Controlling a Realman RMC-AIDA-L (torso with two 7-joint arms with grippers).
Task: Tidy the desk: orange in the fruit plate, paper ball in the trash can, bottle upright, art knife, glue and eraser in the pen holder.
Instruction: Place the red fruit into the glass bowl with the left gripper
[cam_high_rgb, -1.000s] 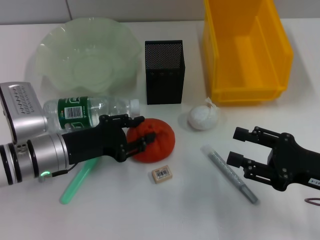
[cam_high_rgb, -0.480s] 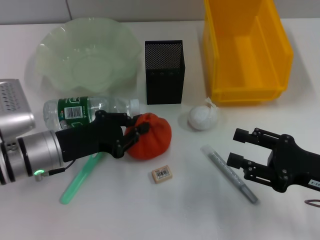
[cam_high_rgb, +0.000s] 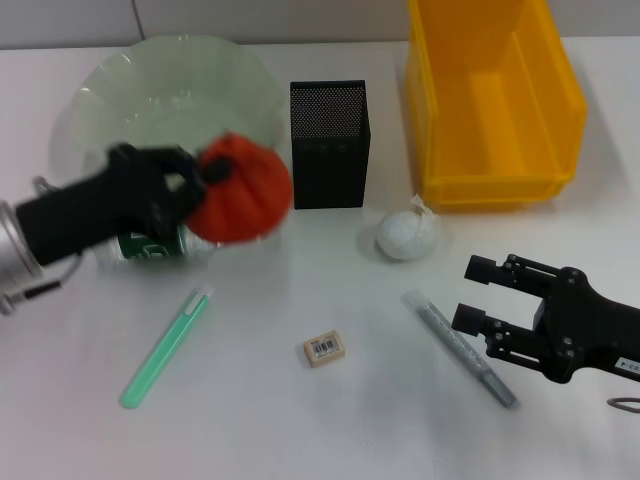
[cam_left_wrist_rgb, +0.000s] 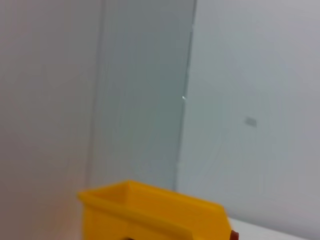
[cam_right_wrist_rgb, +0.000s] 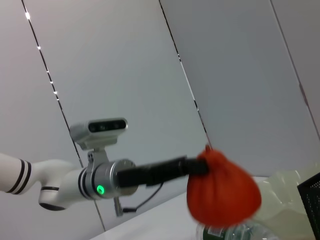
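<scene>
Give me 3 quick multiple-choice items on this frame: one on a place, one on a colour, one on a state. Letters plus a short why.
1. Where is the orange?
A. Lying in the yellow bin
B. Held up off the desk by the left gripper, near the green plate
C. Resting on the desk beside the eraser

2. What colour is the pen holder?
A. Black
B. Yellow
C. Pale green

3. What state is the right gripper in?
A. Shut on the paper ball
B. Shut on the grey pen
C. Open, holding nothing

Answers:
1 B: the head view and right wrist view both show the orange pinched at its top and hanging in the air.
2 A: it is a black mesh cup between the plate and the yellow bin.
3 C: its fingers are spread beside the grey pen, with the paper ball apart on the desk.
</scene>
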